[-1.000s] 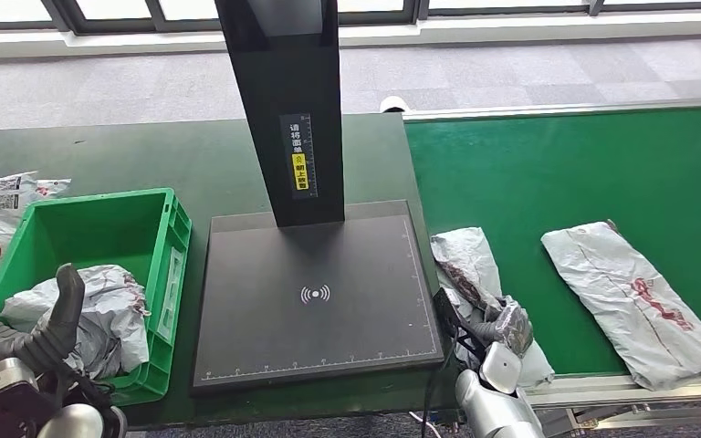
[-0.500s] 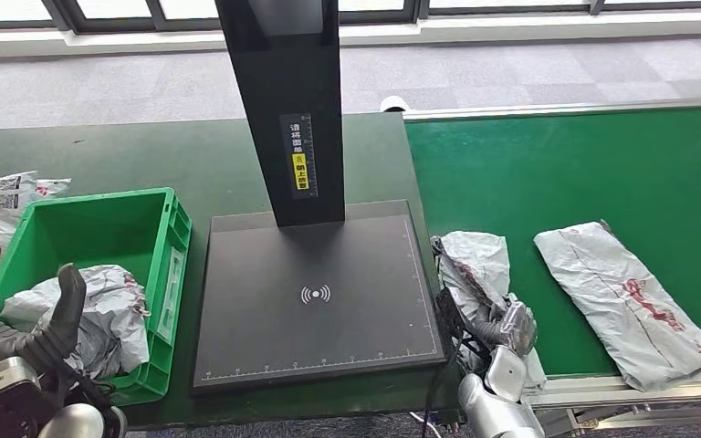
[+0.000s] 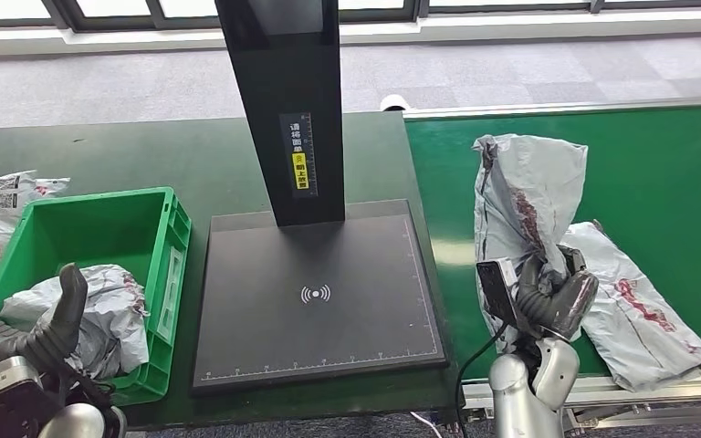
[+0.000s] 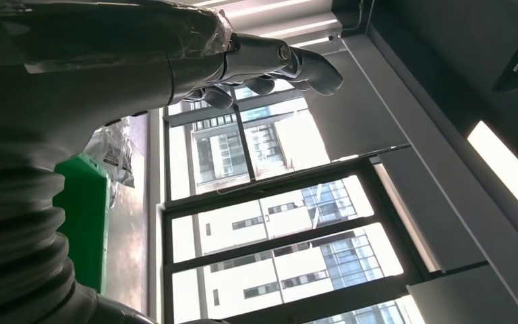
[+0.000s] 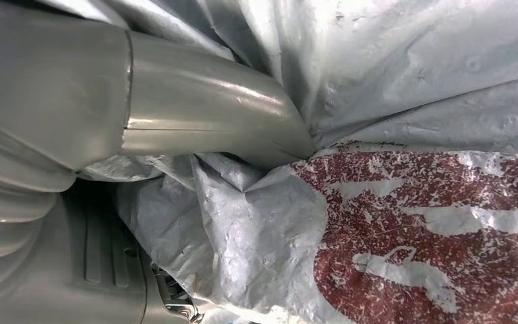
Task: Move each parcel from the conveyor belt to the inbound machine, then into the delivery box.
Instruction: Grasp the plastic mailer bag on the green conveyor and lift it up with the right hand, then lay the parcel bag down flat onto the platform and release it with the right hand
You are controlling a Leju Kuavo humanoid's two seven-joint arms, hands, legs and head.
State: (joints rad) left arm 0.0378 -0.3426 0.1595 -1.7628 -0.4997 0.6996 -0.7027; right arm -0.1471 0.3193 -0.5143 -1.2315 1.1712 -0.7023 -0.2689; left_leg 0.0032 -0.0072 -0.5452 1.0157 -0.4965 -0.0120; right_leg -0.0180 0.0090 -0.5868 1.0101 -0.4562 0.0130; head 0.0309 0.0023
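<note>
The robot's right hand (image 3: pixel 555 301) gripped a grey parcel (image 3: pixel 525 196) by its lower end and held it upright above the green conveyor belt (image 3: pixel 657 164), at about three o'clock from the black inbound machine (image 3: pixel 315 292). In the right wrist view the thumb (image 5: pixel 202 111) pressed into the crumpled plastic (image 5: pixel 405 223), red print showing beside it. A second parcel (image 3: pixel 639 315) lay flat on the belt just behind the hand, at five o'clock from the raised one. The green delivery box (image 3: pixel 100 228) sat at nine o'clock from the machine with a bagged parcel (image 3: pixel 100 315) inside. The left hand (image 3: pixel 50 324) hovered near the box's front corner, fingers apparently loosely apart and holding nothing, though the angle was poor.
</note>
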